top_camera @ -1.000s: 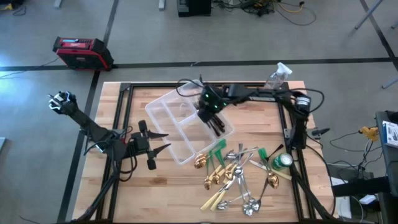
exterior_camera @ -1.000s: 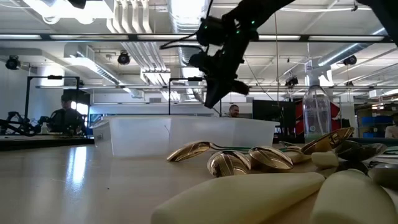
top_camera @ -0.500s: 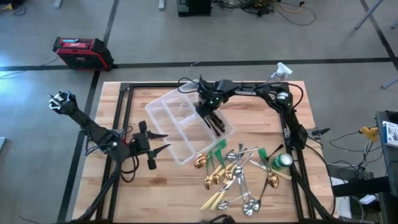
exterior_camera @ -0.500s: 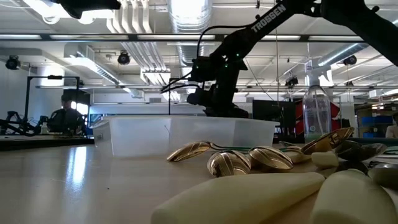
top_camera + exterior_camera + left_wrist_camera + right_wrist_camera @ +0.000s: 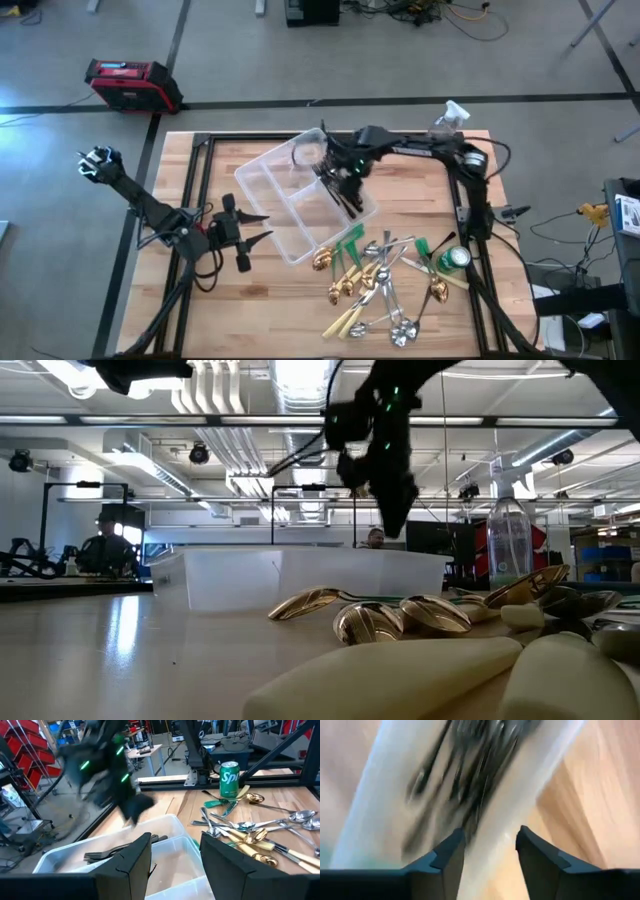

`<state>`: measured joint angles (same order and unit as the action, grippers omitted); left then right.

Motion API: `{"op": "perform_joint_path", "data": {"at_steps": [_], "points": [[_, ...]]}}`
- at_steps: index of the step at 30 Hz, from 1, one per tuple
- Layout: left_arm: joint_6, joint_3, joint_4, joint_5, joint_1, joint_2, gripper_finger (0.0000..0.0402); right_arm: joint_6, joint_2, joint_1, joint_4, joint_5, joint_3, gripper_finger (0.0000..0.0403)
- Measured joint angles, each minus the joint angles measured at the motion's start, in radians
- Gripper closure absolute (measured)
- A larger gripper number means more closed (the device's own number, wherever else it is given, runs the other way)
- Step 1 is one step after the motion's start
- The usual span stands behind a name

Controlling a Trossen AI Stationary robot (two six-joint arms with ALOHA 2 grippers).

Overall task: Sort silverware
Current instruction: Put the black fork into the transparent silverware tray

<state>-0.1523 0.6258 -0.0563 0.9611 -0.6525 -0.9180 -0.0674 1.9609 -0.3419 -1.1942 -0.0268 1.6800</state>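
Wooden planks of the table (image 5: 250, 300) carry everything I am working with, and near to far from the low camera I first see the loose silverware (image 5: 385, 280) heaped toward the front right corner: cream-yellow-handled knives (image 5: 400, 675) closest, then gold spoons (image 5: 400, 618), shiny silver spoons (image 5: 395, 318) and green-handled pieces (image 5: 350, 243). A green can (image 5: 455, 258) stands at the heap's right edge. My left gripper (image 5: 250, 232) waits near the left edge, its fingers spread with nothing between them. Past the heap, around the table's middle, sits the clear plastic divided tray (image 5: 262, 195), with dark forks (image 5: 117, 851) lying in its right-hand compartment. My right gripper (image 5: 343, 178) hangs over those forks, its fingers (image 5: 445, 862) parted and holding nothing. At the far right corner stands a clear spray bottle (image 5: 446, 122).
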Motion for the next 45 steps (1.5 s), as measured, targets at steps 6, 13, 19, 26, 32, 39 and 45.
{"op": "perform_joint_path", "data": {"at_steps": [6,13,19,26,32,39,45], "points": [[-0.047,0.0,0.007,0.003,0.001,-0.052,0.0246,-0.036,-0.182,0.223,-0.23,-0.125,-0.079,0.0223],[-0.14,-0.003,0.054,0.068,0.007,-0.191,0.0246,-0.223,-0.371,0.465,-0.257,-0.07,-0.339,0.0237],[-0.118,-0.003,0.154,0.069,0.026,-0.284,0.0246,-0.255,-0.441,0.605,-0.165,0.027,-0.586,0.0248],[-0.095,-0.003,0.192,0.068,0.03,-0.297,0.0246,-0.289,-0.403,0.698,-0.021,0.172,-0.716,0.0237],[-0.122,-0.003,0.188,0.016,0.03,-0.297,0.0246,-0.298,-0.328,0.757,0.0,0.185,-0.753,0.019],[-0.12,-0.003,0.188,0.017,0.03,-0.297,0.0246,-0.262,-0.212,0.761,0.03,0.117,-0.77,0.0172],[-0.119,-0.003,0.189,0.017,0.03,-0.295,0.0246,-0.183,-0.168,0.744,0.085,0.036,-0.718,0.0214]]}}
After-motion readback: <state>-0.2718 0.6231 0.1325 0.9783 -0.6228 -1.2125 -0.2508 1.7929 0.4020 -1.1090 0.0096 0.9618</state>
